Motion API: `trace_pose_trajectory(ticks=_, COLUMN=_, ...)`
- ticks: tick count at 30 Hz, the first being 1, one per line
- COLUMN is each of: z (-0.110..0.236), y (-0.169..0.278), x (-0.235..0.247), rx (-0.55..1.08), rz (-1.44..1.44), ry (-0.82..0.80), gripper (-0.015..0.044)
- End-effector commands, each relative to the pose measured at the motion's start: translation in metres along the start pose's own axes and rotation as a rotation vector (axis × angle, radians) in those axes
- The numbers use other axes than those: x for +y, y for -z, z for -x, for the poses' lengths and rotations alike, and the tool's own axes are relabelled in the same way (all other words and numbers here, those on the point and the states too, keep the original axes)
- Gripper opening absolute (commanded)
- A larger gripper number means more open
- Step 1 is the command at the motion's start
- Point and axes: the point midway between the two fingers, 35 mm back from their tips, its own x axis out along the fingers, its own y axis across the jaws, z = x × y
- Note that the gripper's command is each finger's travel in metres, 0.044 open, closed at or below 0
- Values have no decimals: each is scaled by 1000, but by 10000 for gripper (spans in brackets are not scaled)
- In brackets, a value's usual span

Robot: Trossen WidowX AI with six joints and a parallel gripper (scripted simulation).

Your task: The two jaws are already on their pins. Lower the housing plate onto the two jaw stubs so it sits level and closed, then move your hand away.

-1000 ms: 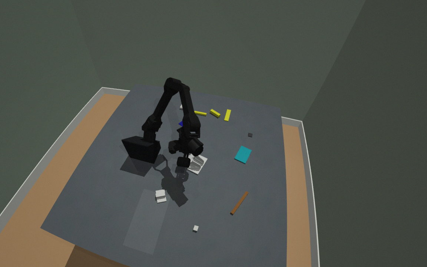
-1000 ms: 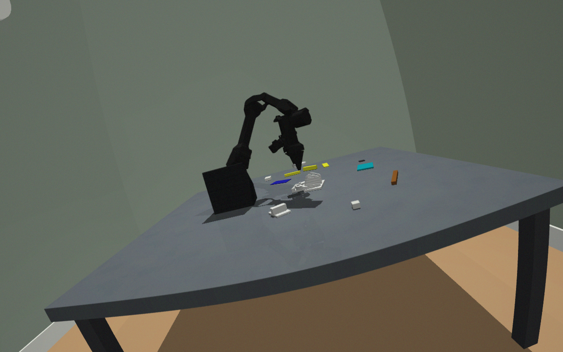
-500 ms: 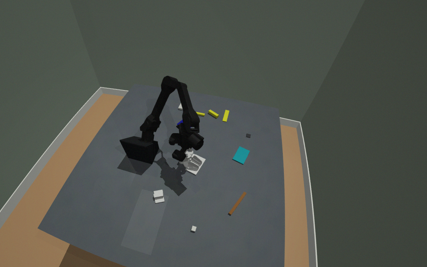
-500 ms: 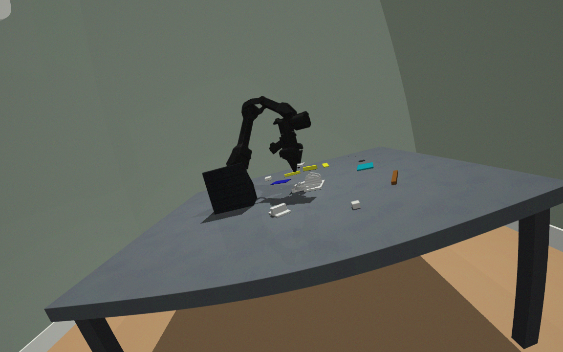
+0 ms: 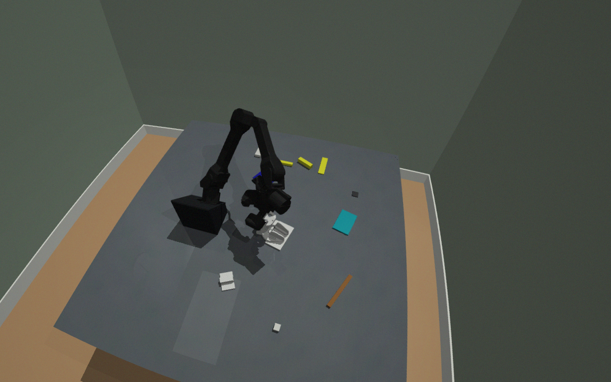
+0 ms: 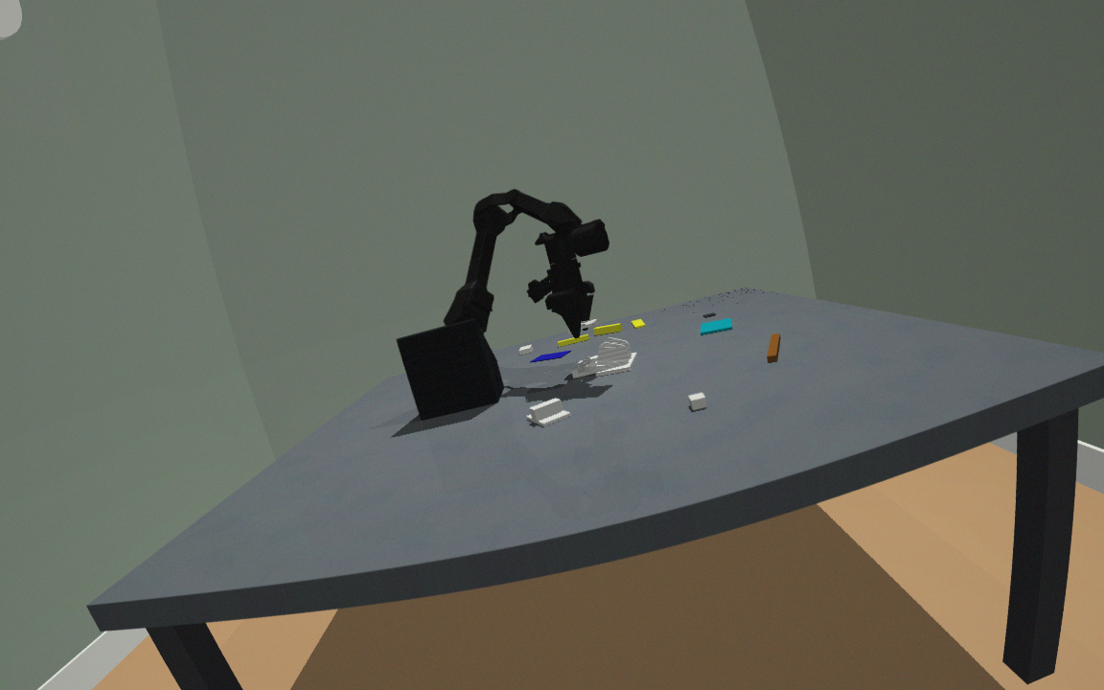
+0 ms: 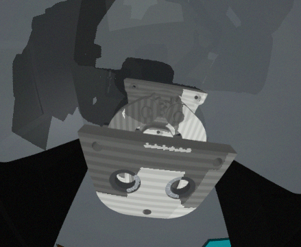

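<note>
My gripper (image 5: 269,218) (image 6: 584,328) (image 7: 155,152) is shut on the white housing plate (image 6: 589,324) (image 7: 157,185), with a finger at each side edge. The plate has two large round holes and is held above the table. Below it the white base assembly (image 5: 275,245) (image 6: 625,369) (image 7: 194,98) lies on the table. The two jaws (image 5: 278,232) (image 6: 613,352) show on it in the top and exterior views; in the wrist view the plate hides much of them. In the wrist view, a rounded disc and the rear flange show beyond the plate's far edge. The plate and the assembly are apart.
A white stepped block (image 5: 226,280) (image 6: 547,412) and a white cube (image 5: 277,327) (image 6: 697,402) lie on the near side. A teal slab (image 5: 345,222) (image 6: 715,327) and a brown bar (image 5: 339,291) (image 6: 772,347) lie right. Yellow blocks (image 5: 323,165) (image 6: 607,329) and a blue piece (image 6: 550,356) lie behind.
</note>
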Motion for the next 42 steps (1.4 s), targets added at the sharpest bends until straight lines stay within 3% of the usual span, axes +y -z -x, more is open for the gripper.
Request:
trace_pose_trajectory(ticks=1, z=0, y=0, x=-1, rx=0, rz=-6, ry=4, gripper=351)
trace_pose_trajectory(ticks=42, z=-1, y=-15, x=-8, rx=-1, rz=-3, ry=4, gripper=351)
